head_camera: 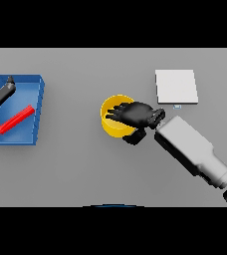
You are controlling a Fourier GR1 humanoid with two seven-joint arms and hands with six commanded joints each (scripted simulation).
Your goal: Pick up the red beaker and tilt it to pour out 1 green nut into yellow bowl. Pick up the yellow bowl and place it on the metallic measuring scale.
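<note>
The yellow bowl stands at the table's middle. My right hand hovers over its right half, fingers stretched out leftward across the opening and the thumb down outside the near rim; the hand looks open. Whether a green nut lies in the bowl is hidden by the hand. The red beaker lies on its side, slanted, inside a blue tray at the left. My left hand rests over the tray's far left corner with straight fingers, apart from the beaker. The pale metallic scale sits at the far right, beyond the bowl.
My right forearm runs from the lower right up to the bowl. A small light tab sticks out from the scale's near edge.
</note>
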